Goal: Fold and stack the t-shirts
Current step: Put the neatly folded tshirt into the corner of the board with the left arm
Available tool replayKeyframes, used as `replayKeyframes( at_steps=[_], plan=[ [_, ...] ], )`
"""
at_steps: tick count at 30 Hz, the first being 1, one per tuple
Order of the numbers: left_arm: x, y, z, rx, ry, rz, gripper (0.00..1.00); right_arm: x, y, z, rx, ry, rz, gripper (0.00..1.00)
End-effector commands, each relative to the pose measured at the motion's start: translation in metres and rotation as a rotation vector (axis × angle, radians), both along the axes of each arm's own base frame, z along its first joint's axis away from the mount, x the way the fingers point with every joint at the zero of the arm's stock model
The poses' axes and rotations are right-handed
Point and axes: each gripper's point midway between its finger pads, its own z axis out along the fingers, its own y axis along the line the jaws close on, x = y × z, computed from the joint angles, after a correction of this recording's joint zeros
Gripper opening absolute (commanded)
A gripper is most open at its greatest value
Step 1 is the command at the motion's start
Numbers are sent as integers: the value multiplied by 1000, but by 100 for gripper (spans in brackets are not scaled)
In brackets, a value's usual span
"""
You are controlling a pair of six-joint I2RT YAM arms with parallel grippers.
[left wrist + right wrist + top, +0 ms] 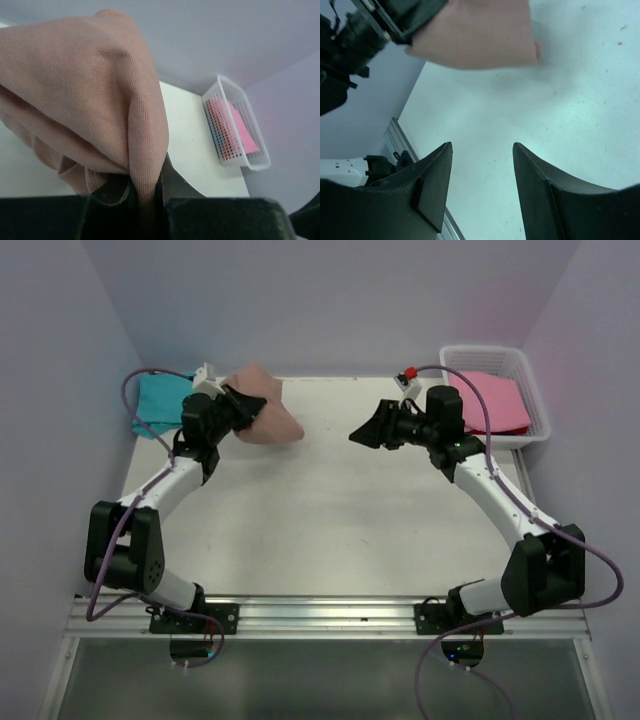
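Teal t-shirt [158,400], one, folded at the counter's far left corner, one salmon-brown t-shirt [270,412] just beside it, clamped in the left gripper [243,407], right gripper [360,434] mid-counter, fingers apart, holding nothing, one pink t-shirt [497,400] inside one white basket [541,412], far right corner.

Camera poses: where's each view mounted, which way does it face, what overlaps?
Top external: above, behind the bases, looking down at the table; left hand and right hand show.
Left wrist: on the left arm, facing far-right past the clamped salmon tee to the basket; its fingers show.
Right wrist: on the right arm, facing down-left over the table; its open fingers show.
Shared: all three see the salmon tee.
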Motion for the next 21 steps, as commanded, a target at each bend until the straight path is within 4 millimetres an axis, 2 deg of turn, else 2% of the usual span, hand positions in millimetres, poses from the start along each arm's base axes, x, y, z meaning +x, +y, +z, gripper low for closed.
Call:
replayKeyframes(
  at_steps=[1,2,3,4,5,7,8,10,13,18,19,21],
  plan=[
    [9,37,47,9,-122,91,0,-29,-14,-38,-85,102,1,56],
    [13,45,53,-9,-135,107,0,-38,-17,-41,-92,108,0,56],
    [19,66,55,-20,-140,150,0,-44,-19,-43,-95,110,2,56],
    [23,77,58,-34,-147,170,0,-49,-19,-46,-92,121,7,55],
    [30,102,62,-69,-161,223,0,-59,-22,-50,-94,134,13,55],
    [38,124,67,-116,-180,268,0,-69,-25,-59,-102,161,16,55],
    [46,143,72,-123,-208,300,0,-78,-27,-63,-102,168,18,55],
    [57,158,79,-138,-226,327,0,-88,-31,-72,-124,197,18,55],
    [87,182,99,-144,-283,353,0,-103,-37,-86,-147,231,18,54],
    [124,207,129,-166,-360,361,0,-114,-41,-96,-160,268,7,53],
    [135,215,142,-189,-399,361,0,-114,-42,-97,-165,274,5,52],
    [146,223,155,-202,-439,368,0,-116,-44,-101,-185,293,0,52]
  ],
)
